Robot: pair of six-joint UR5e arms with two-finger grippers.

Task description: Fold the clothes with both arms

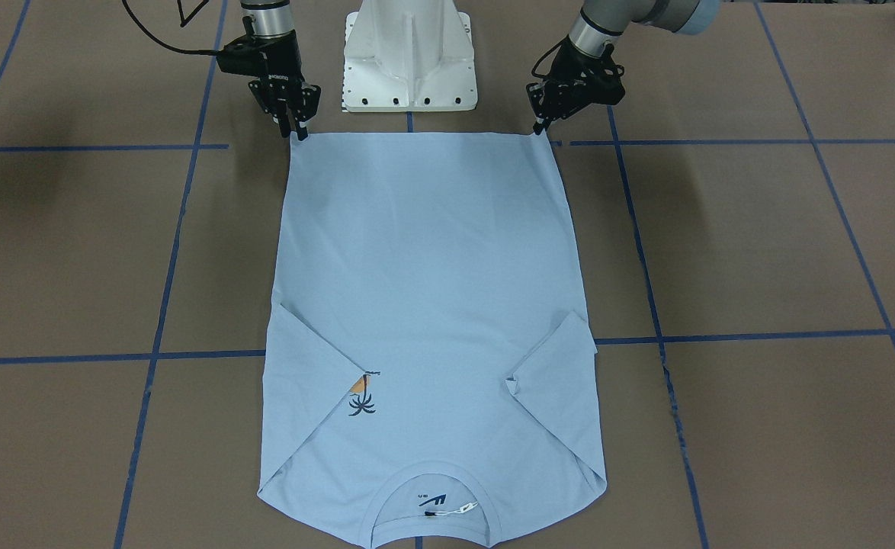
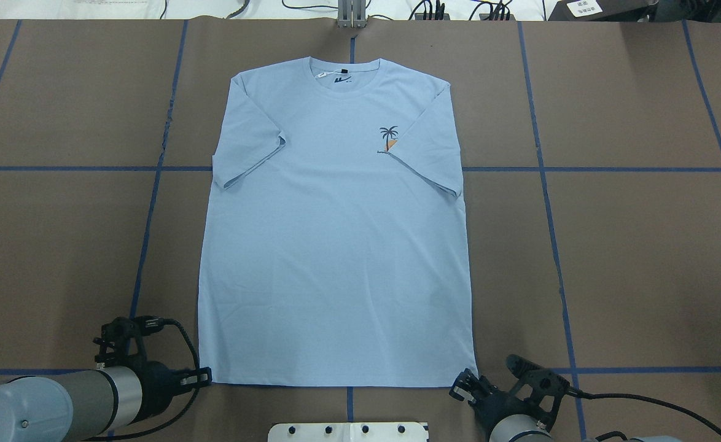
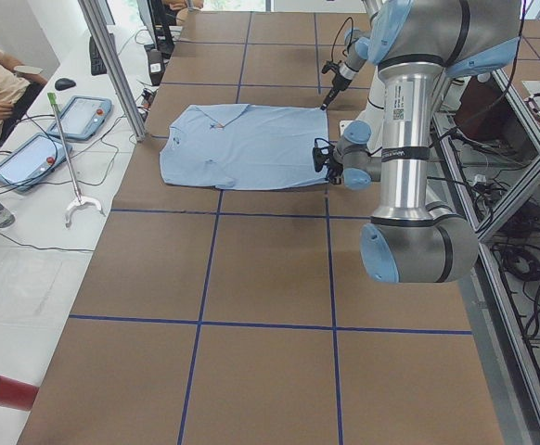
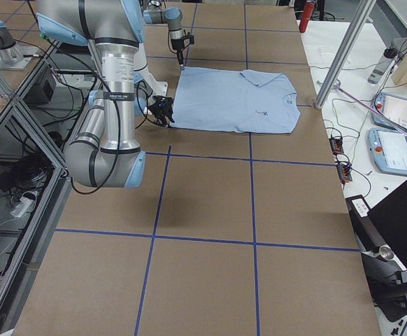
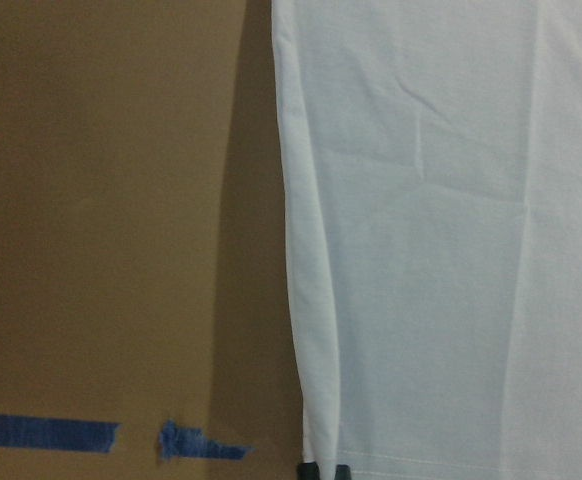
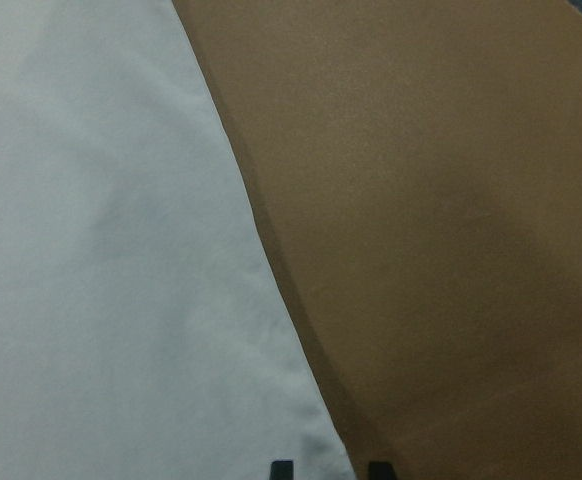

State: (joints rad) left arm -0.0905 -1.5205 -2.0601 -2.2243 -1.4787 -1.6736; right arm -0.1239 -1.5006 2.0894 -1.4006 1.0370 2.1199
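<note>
**Laid flat, met at both near corners**

The light blue short-sleeved T-shirt (image 1: 425, 259) carries a small chest print (image 1: 361, 396) of a dark palm tree over an orange patch, with no words beside it. Inside the ribbed round collar sits a printed neck label (image 1: 432, 501) with a dark slanted mark and tiny letters too small to read. A little white tag on a string (image 1: 461, 508) lies next to it. White lettering on the body of the black two-finger right pincer (image 1: 296, 131) cannot be made out either.

The shirt lies flat, front up, on the brown paper-covered desk (image 1: 760, 244) marked with blue tape lines. Its collar is on the side away from the robot and its hem is toward the white pedestal base (image 1: 409, 53). Both sleeves are folded in over the chest, and one sleeve edge hides part of the orange patch. In the front-facing view both silver arms (image 1: 646, 11) are cut off at the top edge.

The right pincer points down on one hem corner. Its wrist view shows two dark fingertips (image 6: 282, 470) at the bottom edge, a narrow gap apart, with the shirt's corner in that gap and the cloth flat. The black two-finger left pincer (image 1: 543, 128) touches the other hem corner. Its wrist view shows only a dark sliver of fingertip (image 5: 311, 470) at the hem, so I cannot tell whether it grips the cloth.
</note>
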